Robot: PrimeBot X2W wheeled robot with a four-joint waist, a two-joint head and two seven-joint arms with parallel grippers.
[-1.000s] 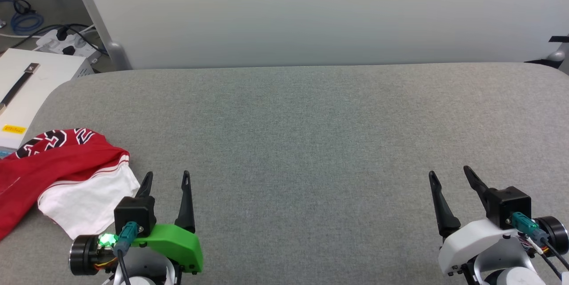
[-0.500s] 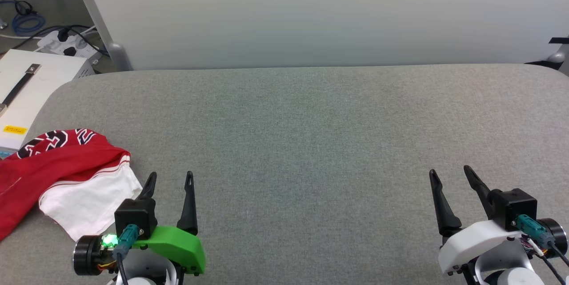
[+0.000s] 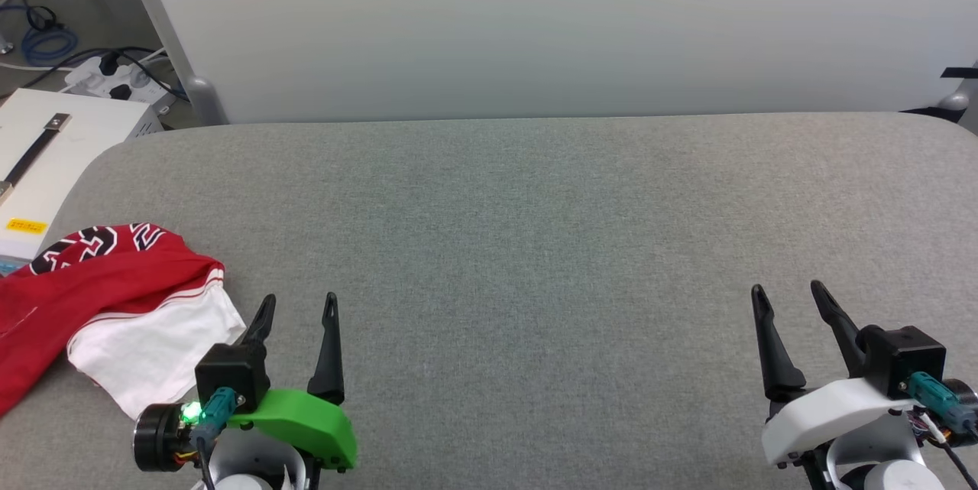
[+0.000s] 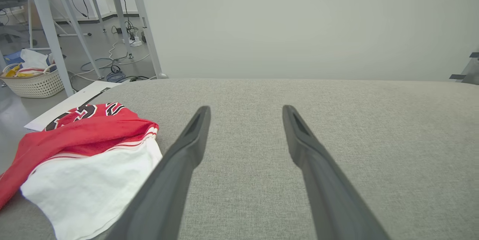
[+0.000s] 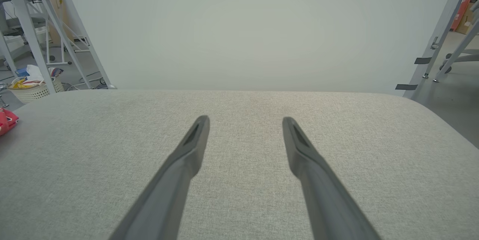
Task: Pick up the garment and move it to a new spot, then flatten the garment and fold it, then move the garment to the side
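The red garment [image 3: 99, 283] lies bunched at the table's near left corner, a white sleeve spread toward me and black-and-white lettering showing at its far edge. In the left wrist view the garment [image 4: 82, 146] sits left of the fingers. My left gripper [image 3: 299, 300] stands open just right of the white sleeve, not touching it, with nothing between its fingers [image 4: 194, 135]. My right gripper [image 3: 787, 291] is open over bare cloth at the near right. A sliver of the garment [image 5: 6, 120] shows at the right wrist view's left edge.
The grey fabric table [image 3: 519, 230] spreads wide ahead, backed by a pale wall panel [image 3: 535, 24]. A white box [image 3: 53, 146] and a power strip with cables [image 3: 107, 77] sit off the left edge. A laundry basket [image 4: 33, 81] stands on the floor.
The whole head view has shifted a little, so the camera moved. Both grippers have drifted slightly right in the view and stay open. The garment lies as before.
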